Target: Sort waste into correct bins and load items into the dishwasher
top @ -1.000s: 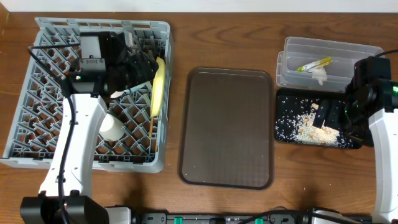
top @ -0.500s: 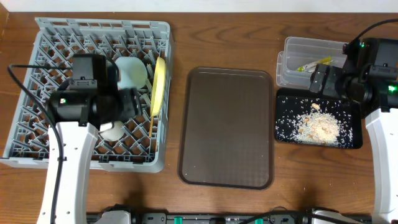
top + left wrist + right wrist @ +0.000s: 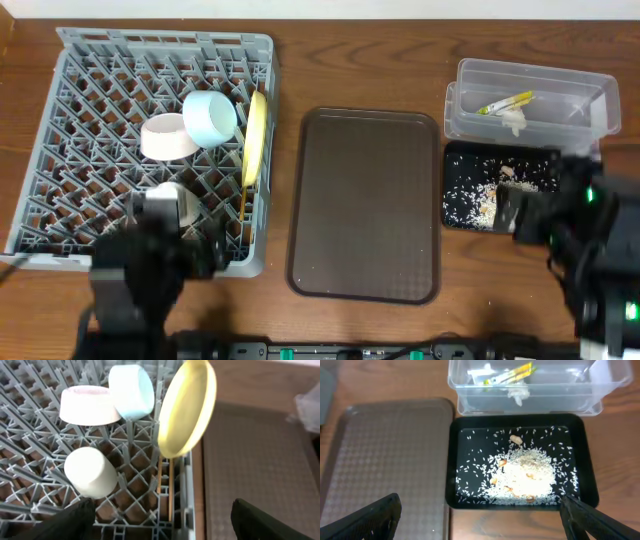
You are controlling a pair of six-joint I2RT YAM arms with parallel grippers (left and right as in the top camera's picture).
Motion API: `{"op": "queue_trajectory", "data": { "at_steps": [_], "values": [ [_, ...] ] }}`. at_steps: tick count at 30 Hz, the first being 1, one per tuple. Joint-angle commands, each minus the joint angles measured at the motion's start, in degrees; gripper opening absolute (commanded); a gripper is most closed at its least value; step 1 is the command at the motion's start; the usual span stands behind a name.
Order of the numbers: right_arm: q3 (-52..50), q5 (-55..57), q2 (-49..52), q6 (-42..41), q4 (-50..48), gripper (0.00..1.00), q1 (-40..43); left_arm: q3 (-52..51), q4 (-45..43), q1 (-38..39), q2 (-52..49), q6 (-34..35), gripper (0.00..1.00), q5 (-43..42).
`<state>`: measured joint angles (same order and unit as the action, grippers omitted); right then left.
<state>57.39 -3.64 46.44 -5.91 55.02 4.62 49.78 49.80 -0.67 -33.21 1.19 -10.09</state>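
Observation:
The grey dish rack (image 3: pixel 60 60) holds a white bowl (image 3: pixel 165 137), a light-blue bowl (image 3: pixel 210 118), an upright pale-yellow plate (image 3: pixel 257 140), a white cup (image 3: pixel 90 472) and wooden chopsticks (image 3: pixel 165 485) by its right wall. My left gripper (image 3: pixel 162 527) is open and empty above the rack's front edge. The clear tub (image 3: pixel 590 95) holds the yellow-green wrapper (image 3: pixel 505 102) and the tissue (image 3: pixel 515 122). Rice crumbs (image 3: pixel 527 472) lie in the black tray (image 3: pixel 580 427). My right gripper (image 3: pixel 480 525) is open and empty over the tray's front edge.
The brown serving tray (image 3: pixel 365 205) lies between the rack and the black tray and holds nothing. Both arms show blurred low in the overhead view, the left one (image 3: pixel 150 270) at the rack's front edge and the right one (image 3: pixel 560 230) over the black tray's front right part.
Both arms have pulled back toward the table's front edge. The left arm drew back to the rack's front edge, uncovering the two bowls. The right arm left the tub but is still over the black tray.

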Motion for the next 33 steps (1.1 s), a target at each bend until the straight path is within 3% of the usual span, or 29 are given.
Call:
{"op": "queue_trajectory", "data": {
  "at_steps": [1, 13, 22, 25, 31, 33],
  "values": [
    [-3.78, 0.50, -8.07, 0.39, 1.05, 0.99, -0.35, -3.30, 0.22, -0.13, 10.12, -1.14, 0.89, -1.92],
    [-3.89, 0.17, -12.85, 0.42, 14.40, 0.99, -0.35, -3.32, 0.26, -0.13, 14.29, -1.16, 0.90, -1.92],
    [-4.15, 1.03, -14.49, 0.92, 14.10, 0.99, -0.31, -3.32, 0.26, -0.13, 14.29, -1.16, 0.90, -1.92],
    [-7.30, -0.04, -18.86, 3.28, 6.21, 0.99, -0.35, -3.32, 0.26, -0.13, 14.29, -1.16, 0.90, -1.92],
    [-30.69, -2.49, -38.03, 3.39, -23.82, 0.99, -5.18, -3.32, 0.26, -0.13, 14.29, -1.16, 0.90, -1.92],
    [-34.60, -2.69, -40.30, 3.41, -29.27, 0.99, -5.88, -3.32, 0.26, -0.13, 14.29, -1.16, 0.90, -1.92]
  ]
}}
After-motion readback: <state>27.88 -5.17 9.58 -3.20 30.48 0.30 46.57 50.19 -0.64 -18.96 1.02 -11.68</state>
